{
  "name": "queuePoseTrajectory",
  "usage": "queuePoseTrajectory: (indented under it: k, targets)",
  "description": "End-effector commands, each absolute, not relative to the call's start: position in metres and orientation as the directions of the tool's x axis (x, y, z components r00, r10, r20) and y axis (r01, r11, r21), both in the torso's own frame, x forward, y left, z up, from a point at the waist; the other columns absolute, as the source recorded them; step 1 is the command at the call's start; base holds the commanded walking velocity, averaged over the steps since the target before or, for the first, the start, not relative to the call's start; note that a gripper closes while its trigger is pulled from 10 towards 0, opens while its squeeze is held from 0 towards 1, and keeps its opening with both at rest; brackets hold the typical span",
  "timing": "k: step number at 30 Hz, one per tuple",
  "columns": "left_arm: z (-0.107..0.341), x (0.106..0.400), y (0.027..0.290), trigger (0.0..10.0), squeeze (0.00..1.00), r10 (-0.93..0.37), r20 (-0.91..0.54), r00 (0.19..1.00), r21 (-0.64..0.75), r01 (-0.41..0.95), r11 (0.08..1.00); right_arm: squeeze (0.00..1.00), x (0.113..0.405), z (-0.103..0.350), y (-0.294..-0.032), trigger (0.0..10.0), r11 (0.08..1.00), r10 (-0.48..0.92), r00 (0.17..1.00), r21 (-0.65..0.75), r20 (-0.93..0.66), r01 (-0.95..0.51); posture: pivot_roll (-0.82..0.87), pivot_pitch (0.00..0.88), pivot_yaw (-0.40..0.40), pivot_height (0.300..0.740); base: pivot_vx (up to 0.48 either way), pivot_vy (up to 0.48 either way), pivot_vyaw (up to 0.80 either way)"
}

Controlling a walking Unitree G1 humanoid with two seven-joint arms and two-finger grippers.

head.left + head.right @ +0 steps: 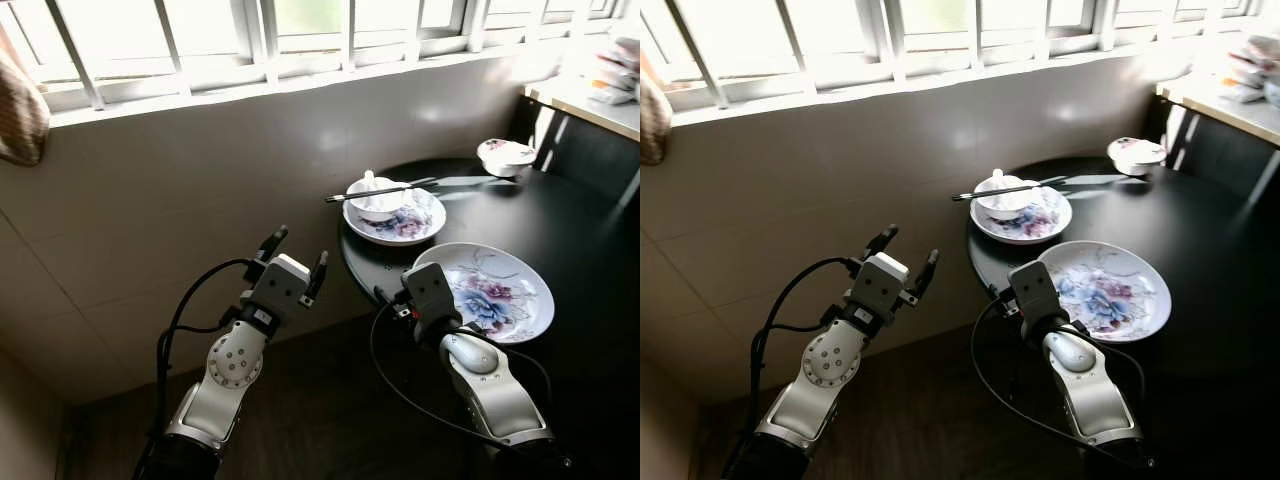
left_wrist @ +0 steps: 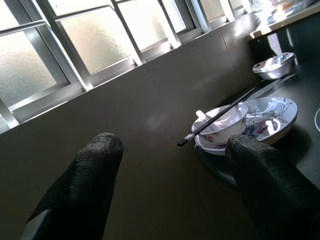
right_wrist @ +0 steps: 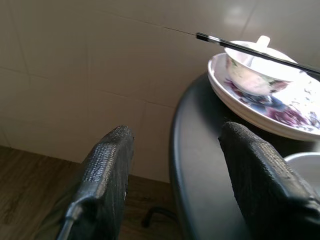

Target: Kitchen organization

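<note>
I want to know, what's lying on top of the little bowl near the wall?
Black chopsticks lie across the small bowl, which sits on a flowery plate. A white spoon pokes out; the rest inside is hidden.

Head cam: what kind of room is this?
Probably a home dining corner by the kitchen: a round black table with flowered plates, a bowl with chopsticks laid across it, under a barred window, with a cluttered counter beside it.

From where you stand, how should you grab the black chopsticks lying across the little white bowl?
Probably grip the thin black chopsticks at the end overhanging the small white bowl toward the wall, coming from the left side: that tip juts free in the air, leaving finger room underneath.
</note>
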State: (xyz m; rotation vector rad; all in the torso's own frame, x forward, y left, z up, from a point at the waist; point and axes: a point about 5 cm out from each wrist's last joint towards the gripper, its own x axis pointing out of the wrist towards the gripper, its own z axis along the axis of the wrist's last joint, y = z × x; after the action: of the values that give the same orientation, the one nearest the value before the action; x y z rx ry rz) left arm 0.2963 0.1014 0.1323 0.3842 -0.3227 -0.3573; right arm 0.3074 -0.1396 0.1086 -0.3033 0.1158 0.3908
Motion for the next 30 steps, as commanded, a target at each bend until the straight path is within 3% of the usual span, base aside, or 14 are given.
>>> queuePoseTrajectory:
  k: [1,11,30]
  targets:
    - [0.13,0.297,0.102,10.0,0.0,-0.388,0.221,0.895,0.419,0.273,0.866,0.0,0.308,0.109,-0.144,10.0,0.867,0.362,0.915,-0.297,-0.176,-0.4,0.03,0.0,0.031,0.74,0.0,0.0,0.8]
    - [0.127,0.297,0.103,10.0,0.0,-0.384,0.203,0.901,0.42,0.274,0.865,0.0,0.312,0.108,-0.151,10.0,0.868,0.325,0.929,-0.334,-0.179,-0.368,0.03,0.0,0.029,0.74,0.0,0.0,0.8]
    - [0.122,0.298,0.103,10.0,0.0,-0.374,0.18,0.91,0.416,0.274,0.867,0.0,0.315,0.084,-0.177,10.0,0.857,0.216,0.917,-0.385,-0.336,-0.343,0.03,0.0,0.024,0.74,0.0,0.0,0.0]
